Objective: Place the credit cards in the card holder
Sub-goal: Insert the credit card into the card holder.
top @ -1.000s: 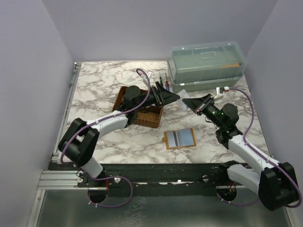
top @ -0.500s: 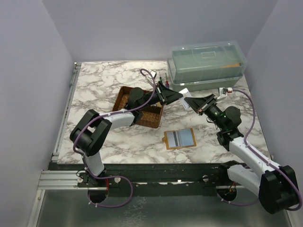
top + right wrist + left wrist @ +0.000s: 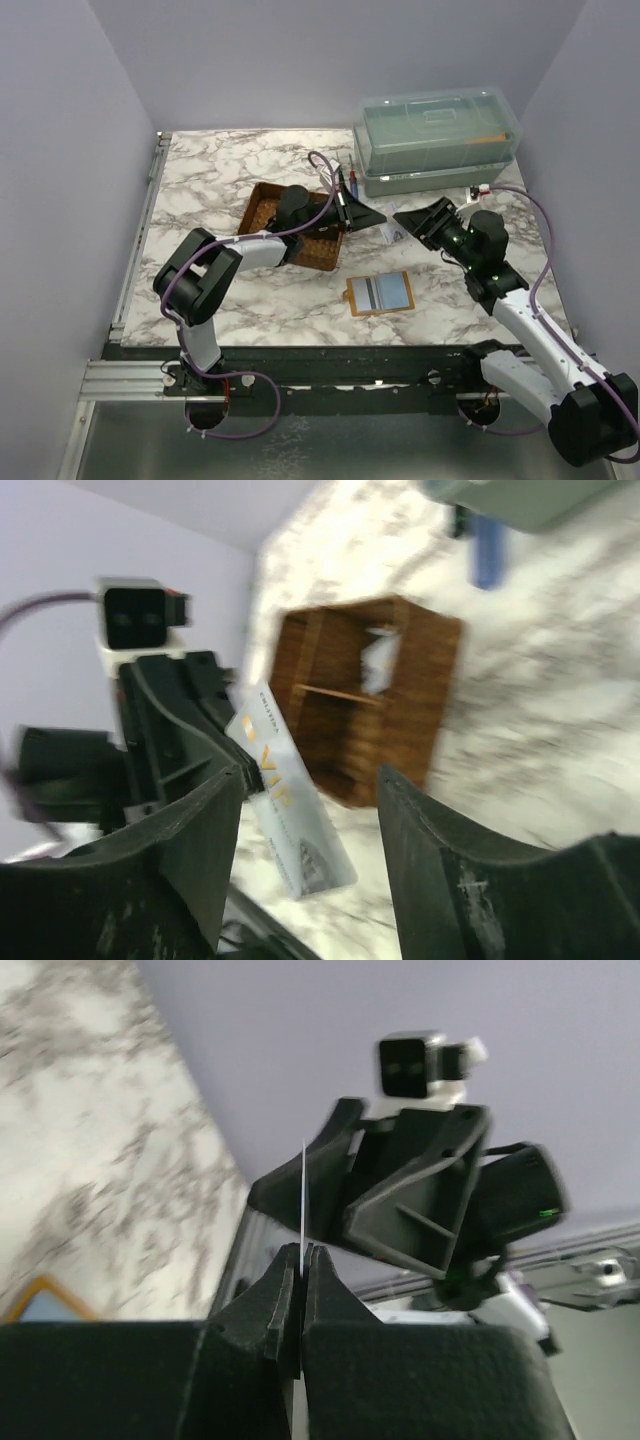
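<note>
"Where was the card (image 3: 285,810)?"

"Up in the air just past the brown tray (image 3: 290,228). The left gripper (image 3: 300,1256) had its fingers pressed tight on one edge."

"And the right gripper (image 3: 310,780)?"

"It faced the card, spread wide and holding nothing. The wallet (image 3: 379,293) lay open on the table (image 3: 220,170), apart from both."

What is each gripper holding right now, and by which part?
The left gripper pinches one credit card by its edge, most of it sticking out free. The right gripper is open, holding nothing.
</note>
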Robot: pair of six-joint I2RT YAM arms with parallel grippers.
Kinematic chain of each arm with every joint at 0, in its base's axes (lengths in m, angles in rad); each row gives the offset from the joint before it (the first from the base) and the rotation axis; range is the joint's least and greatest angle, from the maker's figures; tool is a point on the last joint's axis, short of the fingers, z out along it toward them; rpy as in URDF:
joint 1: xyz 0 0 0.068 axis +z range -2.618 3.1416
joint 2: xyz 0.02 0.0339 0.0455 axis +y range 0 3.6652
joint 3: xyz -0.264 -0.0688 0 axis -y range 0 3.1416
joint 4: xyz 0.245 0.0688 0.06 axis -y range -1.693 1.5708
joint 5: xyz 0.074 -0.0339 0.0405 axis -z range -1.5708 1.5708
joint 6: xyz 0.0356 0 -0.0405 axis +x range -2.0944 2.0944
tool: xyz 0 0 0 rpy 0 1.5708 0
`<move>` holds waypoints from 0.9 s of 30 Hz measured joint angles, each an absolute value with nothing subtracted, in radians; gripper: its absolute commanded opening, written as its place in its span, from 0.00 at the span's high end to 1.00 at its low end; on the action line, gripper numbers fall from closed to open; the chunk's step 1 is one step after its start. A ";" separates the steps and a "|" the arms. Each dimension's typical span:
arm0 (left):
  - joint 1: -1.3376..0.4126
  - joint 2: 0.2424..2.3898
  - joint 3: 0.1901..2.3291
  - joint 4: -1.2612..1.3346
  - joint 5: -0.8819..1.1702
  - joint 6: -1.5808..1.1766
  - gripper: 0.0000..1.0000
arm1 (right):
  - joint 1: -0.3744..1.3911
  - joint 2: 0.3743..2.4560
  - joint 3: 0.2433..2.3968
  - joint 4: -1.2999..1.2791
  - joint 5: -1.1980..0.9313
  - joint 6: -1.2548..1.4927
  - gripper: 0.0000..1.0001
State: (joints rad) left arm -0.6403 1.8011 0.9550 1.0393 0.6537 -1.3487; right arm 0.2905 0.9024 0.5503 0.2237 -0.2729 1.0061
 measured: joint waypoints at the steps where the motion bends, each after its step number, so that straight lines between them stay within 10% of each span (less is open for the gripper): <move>1: -0.638 1.800 0.955 0.989 0.665 -1.319 1.00 | 0.290 0.902 0.565 0.152 -0.255 0.961 0.38; 13: -0.632 1.901 1.132 0.083 0.837 -0.835 1.00 | 0.288 1.120 0.577 -0.262 -0.330 0.643 0.73; 21: -0.656 1.983 1.212 -0.110 0.912 -0.776 1.00 | 0.288 1.271 0.569 -0.257 -0.417 0.588 0.99; 27: -0.683 2.009 1.251 -0.157 0.912 -0.769 1.00 | 0.288 1.328 0.569 -0.259 -0.369 0.589 1.00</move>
